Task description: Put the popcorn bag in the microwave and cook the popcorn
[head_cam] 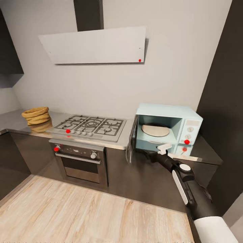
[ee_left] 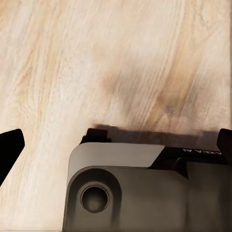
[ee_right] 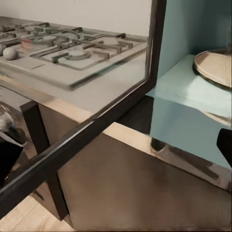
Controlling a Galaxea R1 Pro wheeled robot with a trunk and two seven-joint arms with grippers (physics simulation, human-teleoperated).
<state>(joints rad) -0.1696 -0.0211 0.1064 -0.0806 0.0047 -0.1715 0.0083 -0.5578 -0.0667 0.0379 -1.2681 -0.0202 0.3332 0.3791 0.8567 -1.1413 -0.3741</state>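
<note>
Pale wood floor [head_cam: 84,209] across the foreground, grey wall and slanted hood [head_cam: 96,45] above. Grey tabletop [head_cam: 13,123] running wall to wall over dark cabinets, with the steel hob [head_cam: 89,126] at its middle and the oven [head_cam: 79,158] beneath. At the tabletop's right end, microwave [head_cam: 168,128] with door [head_cam: 132,143] swung open toward the hob, round tray [head_cam: 155,130] bare inside. At the far left end, nearer the front edge, bag [head_cam: 36,115], upright, reflected in the gloss. Hob lying between bag and microwave. Right hand [head_cam: 164,148] just in front of the microwave's open mouth at the tabletop's front edge, well apart from the bag; grip width impossible to tell. Through the right wrist camera, glass door edge crossing before the hob grates. Left hand [ee_left: 116,140] over bare floor above the robot's base [ee_left: 145,193], fingertips at the frame's sides, spread wide, holding nothing.
</note>
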